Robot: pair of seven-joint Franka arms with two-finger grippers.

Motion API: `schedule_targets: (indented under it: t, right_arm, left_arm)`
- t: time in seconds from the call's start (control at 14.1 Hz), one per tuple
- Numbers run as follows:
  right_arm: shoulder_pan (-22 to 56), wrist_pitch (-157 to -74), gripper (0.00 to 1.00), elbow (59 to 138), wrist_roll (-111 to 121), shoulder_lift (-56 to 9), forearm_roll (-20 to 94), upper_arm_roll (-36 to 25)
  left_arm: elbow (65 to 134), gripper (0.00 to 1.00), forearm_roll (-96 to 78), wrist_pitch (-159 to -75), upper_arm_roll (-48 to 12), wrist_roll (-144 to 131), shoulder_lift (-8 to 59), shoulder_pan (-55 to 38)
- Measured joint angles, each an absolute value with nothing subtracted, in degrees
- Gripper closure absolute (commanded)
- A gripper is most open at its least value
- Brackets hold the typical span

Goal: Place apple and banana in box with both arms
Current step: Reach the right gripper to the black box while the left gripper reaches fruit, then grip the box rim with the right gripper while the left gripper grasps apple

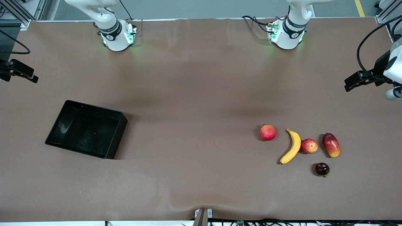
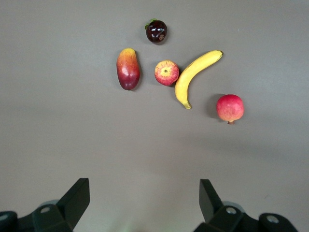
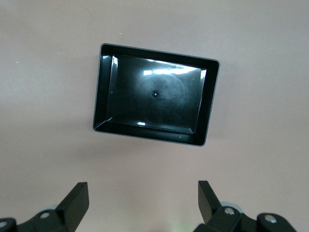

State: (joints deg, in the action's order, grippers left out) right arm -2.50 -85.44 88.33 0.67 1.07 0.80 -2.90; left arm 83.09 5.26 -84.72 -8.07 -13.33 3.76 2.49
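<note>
The apple (image 1: 309, 146) lies on the brown table toward the left arm's end, touching the banana (image 1: 292, 146) beside it. Both show in the left wrist view, the apple (image 2: 166, 73) and the banana (image 2: 195, 76). The black box (image 1: 117, 135) sits empty toward the right arm's end and shows in the right wrist view (image 3: 153, 137). My left gripper (image 2: 144, 188) is open and empty, high over bare table short of the fruit. My right gripper (image 3: 142, 189) is open and empty, high over bare table short of the box. The arms' bases and grippers show in the front view.
A pinkish-red round fruit (image 1: 268, 132) lies beside the banana, toward the box. A red-yellow mango (image 1: 331, 144) lies beside the apple. A dark round fruit (image 1: 322, 169) lies nearer the front camera. My black grippers (image 1: 361, 80) reach in at both table ends.
</note>
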Motion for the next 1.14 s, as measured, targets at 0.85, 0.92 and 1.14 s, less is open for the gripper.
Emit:
schedule_targets:
  t: [0.85, 0.92, 1.14]
  right_arm:
    - [-5.0, -104.7, 0.0, 103.3, 1.6, -2.7, 0.8, -3.4]
    - [-6.2, -107.8, 0.0, 105.6, 2.6, -3.6, 0.8, -3.4]
    - [-10.4, -115.5, 0.0, 109.2, 6.8, -8.1, 0.8, -3.5]
  left_arm:
    - [91.2, 0.0, 5.3, -104.6, -7.8, -21.3, 16.0, 3.3]
    - [92.9, 0.0, 5.3, -109.2, -7.7, -23.2, 18.2, 3.4]
    - [94.9, 0.0, 5.3, -119.4, -7.6, -27.1, 25.1, 4.7]
